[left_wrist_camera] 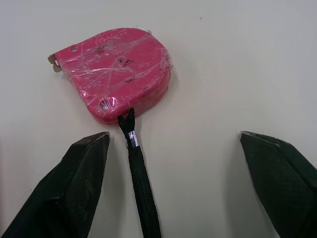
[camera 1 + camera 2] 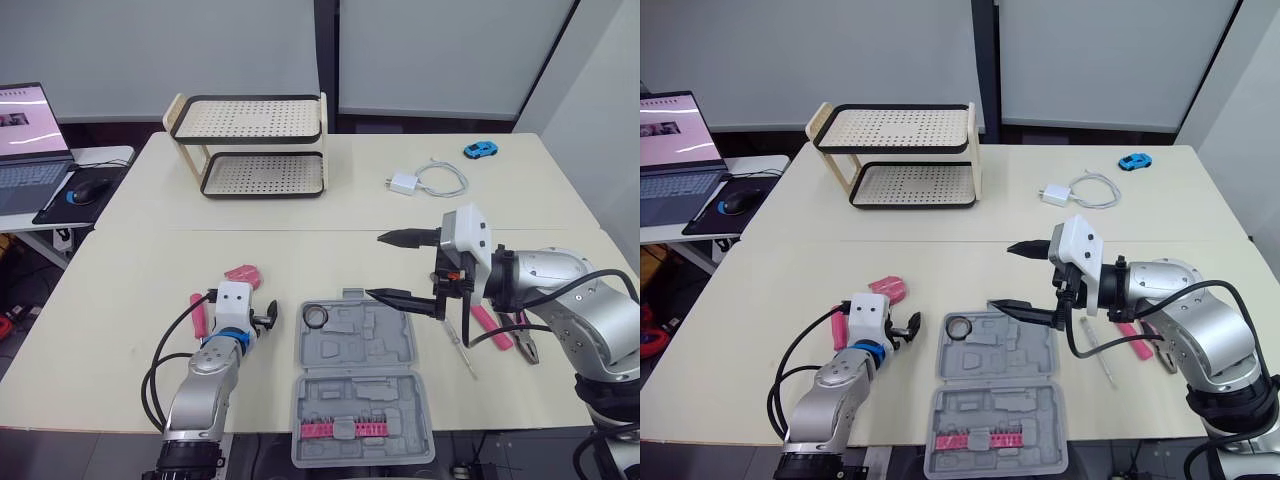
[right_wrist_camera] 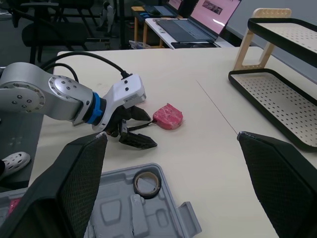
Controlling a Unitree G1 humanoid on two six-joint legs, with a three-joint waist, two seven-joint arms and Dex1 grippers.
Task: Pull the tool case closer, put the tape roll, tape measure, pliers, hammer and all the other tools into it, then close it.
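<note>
Nearest, the tool case [image 2: 372, 398] lay open, the tape roll [image 2: 317, 318] seated in its eleven o'clock pocket. At ten o'clock from it, the left gripper [image 1: 173, 136] stood spread, straddling the strap [image 1: 138, 178] of the pink tape measure [image 1: 116, 72] just beyond its tips. The right gripper [image 2: 375, 265] hovered wide apart over the case's one o'clock corner, pliers [image 2: 524, 343] at three o'clock. Packing the tape measure seemed the step in hand; the left gripper would need to advance and pinch it.

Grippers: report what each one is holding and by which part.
Nothing is held. The left gripper is open, the pink tape measure lying on the table just ahead of it. The right gripper is open and empty near the tool case.
</note>
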